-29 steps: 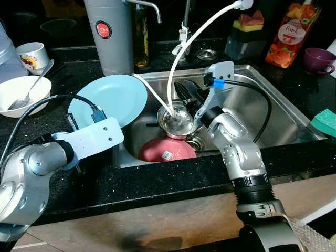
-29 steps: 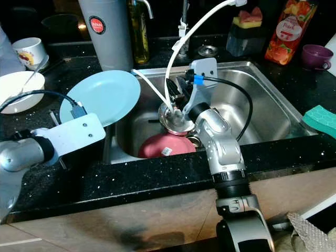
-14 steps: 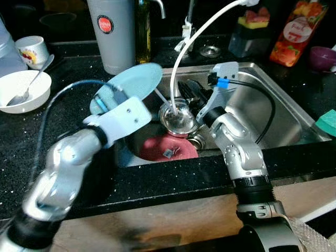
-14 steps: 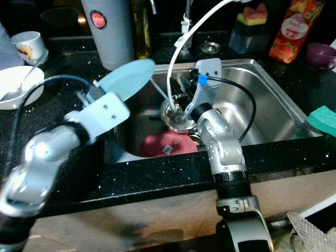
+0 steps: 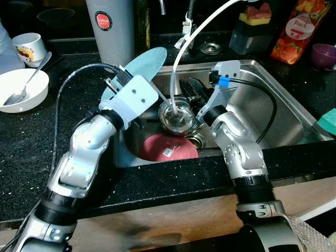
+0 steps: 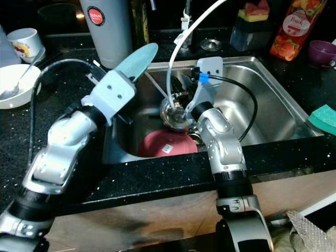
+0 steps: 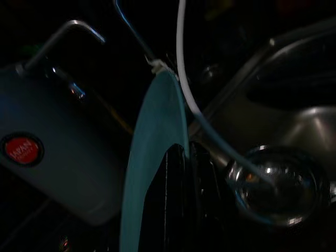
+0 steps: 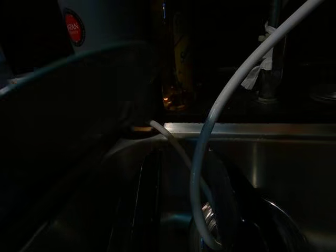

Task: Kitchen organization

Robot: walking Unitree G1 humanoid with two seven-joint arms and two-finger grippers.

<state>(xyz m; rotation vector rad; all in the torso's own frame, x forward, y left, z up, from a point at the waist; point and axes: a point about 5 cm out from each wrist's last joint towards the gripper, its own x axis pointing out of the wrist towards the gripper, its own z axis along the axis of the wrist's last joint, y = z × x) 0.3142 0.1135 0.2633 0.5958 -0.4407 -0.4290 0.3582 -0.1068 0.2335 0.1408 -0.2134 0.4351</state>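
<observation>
My left gripper point(image 7: 186, 153) is shut on the rim of a light blue plate point(image 5: 144, 67), which it holds tilted up on edge over the left rim of the steel sink point(image 5: 273, 105). My right gripper point(image 5: 188, 94) reaches into the sink just behind a steel bowl point(image 5: 178, 114), its fingers point(image 8: 149, 205) apart and empty. A white hose point(image 5: 181, 58) runs down into that bowl. A red dish point(image 5: 168, 148) lies upside down on the sink floor below the bowl.
A grey thermos jug point(image 5: 110, 29) stands behind the plate. On the left counter are a white bowl with a spoon point(image 5: 21, 92) and a cup point(image 5: 29, 46). To the right are a juice bottle point(image 5: 291, 29), a purple cup point(image 5: 323, 55) and a green sponge point(image 5: 328, 121).
My left arm has raised the blue plate from lying nearly flat at the sink's left rim to standing on edge, and moved it right toward the sink. The right arm has stayed put.
</observation>
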